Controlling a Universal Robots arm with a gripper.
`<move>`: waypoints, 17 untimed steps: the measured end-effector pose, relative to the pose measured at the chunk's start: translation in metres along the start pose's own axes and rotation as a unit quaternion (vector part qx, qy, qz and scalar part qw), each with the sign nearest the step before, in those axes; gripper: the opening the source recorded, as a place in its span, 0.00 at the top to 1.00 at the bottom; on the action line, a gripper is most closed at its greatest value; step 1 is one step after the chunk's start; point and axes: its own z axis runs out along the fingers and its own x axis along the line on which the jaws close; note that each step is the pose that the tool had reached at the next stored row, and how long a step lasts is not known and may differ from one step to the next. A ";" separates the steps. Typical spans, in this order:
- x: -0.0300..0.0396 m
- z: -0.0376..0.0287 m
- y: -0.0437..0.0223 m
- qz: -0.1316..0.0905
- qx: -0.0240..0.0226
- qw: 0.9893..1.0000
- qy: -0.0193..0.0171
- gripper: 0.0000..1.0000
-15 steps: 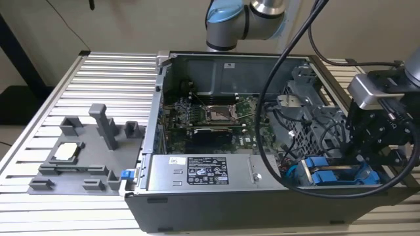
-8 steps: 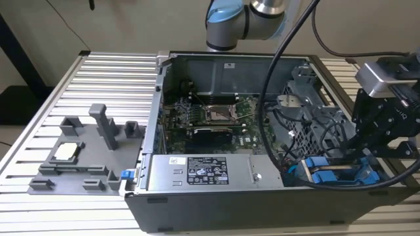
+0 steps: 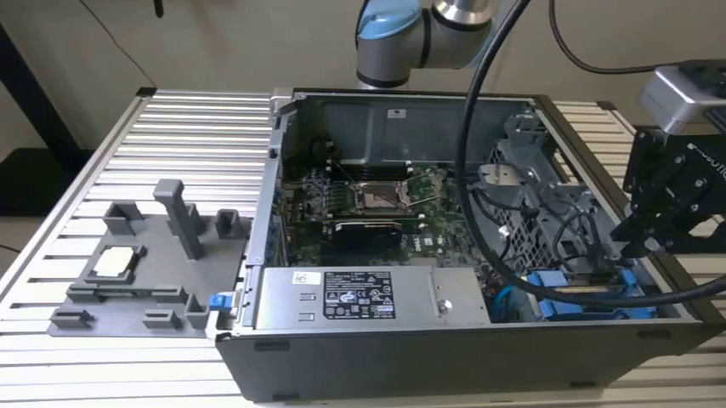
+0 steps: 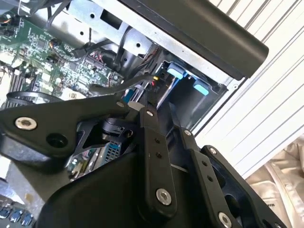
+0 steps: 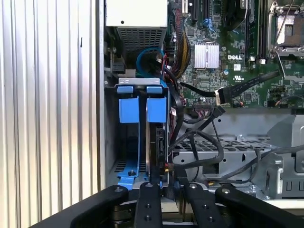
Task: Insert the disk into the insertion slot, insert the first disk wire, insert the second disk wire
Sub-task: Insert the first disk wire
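Hanging over the open computer case (image 3: pixel 454 357) at the exterior view's right, the pincer (image 3: pixel 635 242) hovers just above the grey drive cage; it is slightly apart. The disk (image 5: pixel 156 109) stands seated in the insertion slot (image 5: pixel 141 82), in line with the pincer and just beside another blue carrier (image 5: pixel 128 109), with black cables (image 5: pixel 204 137) looping near

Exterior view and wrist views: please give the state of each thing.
Case: open, side panel off.
Disk: seated in the slot.
Other carrier: seated beside the disk.
Black cable: connector end free.
Gripper: above the case, near the disk.
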 end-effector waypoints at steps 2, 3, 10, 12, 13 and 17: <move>0.0000 0.0000 0.0000 0.000 0.000 1.000 0.000 0.73; -0.0002 -0.0001 0.0000 0.000 0.000 1.000 0.000 0.73; -0.0140 0.0006 0.0004 0.003 0.000 1.000 0.000 0.73; -0.0203 0.0010 0.0005 0.003 0.000 1.000 0.000 0.73; -0.0233 0.0011 0.0006 0.003 0.000 1.000 0.000 0.73; -0.0315 0.0016 0.0011 0.003 0.000 1.000 0.000 0.73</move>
